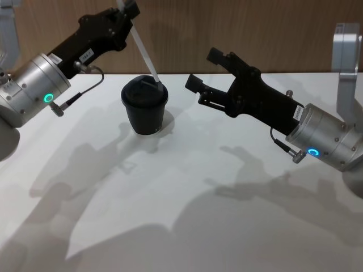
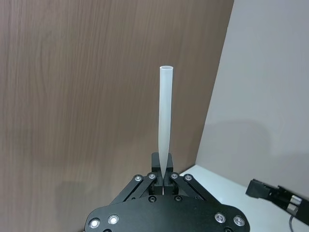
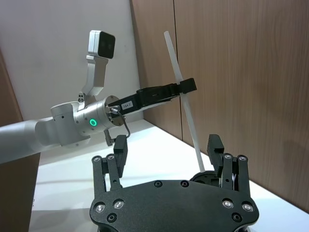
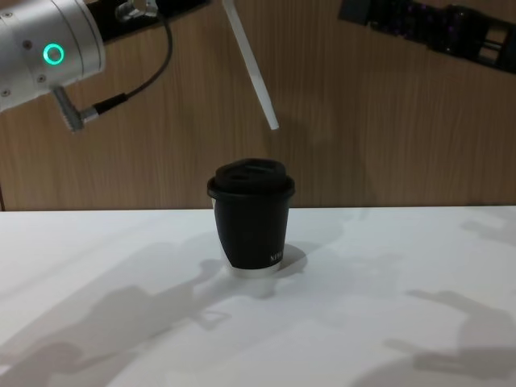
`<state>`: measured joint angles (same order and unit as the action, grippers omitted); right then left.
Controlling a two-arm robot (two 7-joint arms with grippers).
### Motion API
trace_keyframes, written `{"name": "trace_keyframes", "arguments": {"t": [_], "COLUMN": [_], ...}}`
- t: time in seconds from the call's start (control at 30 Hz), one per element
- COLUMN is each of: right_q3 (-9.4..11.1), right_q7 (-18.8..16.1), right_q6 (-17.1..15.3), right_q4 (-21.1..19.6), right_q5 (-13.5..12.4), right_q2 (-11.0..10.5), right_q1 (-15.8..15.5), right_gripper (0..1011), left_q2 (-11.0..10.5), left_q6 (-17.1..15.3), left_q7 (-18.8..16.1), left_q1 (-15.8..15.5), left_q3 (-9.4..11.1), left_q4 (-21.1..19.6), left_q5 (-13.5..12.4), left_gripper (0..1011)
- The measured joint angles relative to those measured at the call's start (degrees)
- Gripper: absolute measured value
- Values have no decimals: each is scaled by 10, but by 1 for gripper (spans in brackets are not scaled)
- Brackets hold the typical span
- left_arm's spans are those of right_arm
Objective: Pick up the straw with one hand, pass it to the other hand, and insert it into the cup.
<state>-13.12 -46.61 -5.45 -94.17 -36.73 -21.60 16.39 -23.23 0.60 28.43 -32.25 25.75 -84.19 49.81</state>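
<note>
Your left gripper (image 1: pixel 126 8) pinches the light, likely slippery straw (image 1: pixel 144 54) high on its length, lower tip hanging above the cup (image 1: pixel 144 110), while your right gripper (image 1: pixel 203 69) gapes empty alongside.

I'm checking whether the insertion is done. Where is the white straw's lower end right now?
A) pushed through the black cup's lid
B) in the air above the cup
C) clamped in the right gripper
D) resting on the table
B: in the chest view, the thin white plastic straw, pinched in the left gripper, ends in the air above the small black lidded takeaway cup.
</note>
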Motion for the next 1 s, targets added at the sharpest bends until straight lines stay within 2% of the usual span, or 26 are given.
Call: {"name": "trace_keyframes", "arguments": {"t": [0.47,1.0], "right_q3": [0,0], "right_q7": [0,0], "right_q6": [0,0], "right_q4": [0,0], "right_q5": [0,0], "right_q2": [0,0], "right_q1": [0,0], "right_gripper": [1001,1001], "left_q2": [-17,-23], "left_q6": [-7,-10], "left_q7": [-12,-15], "left_q1": [-3,-4], "left_q3": [4,5], "left_q4": [-8,-4], "left_q5": [-40,-67], "left_gripper": [10,11]}}
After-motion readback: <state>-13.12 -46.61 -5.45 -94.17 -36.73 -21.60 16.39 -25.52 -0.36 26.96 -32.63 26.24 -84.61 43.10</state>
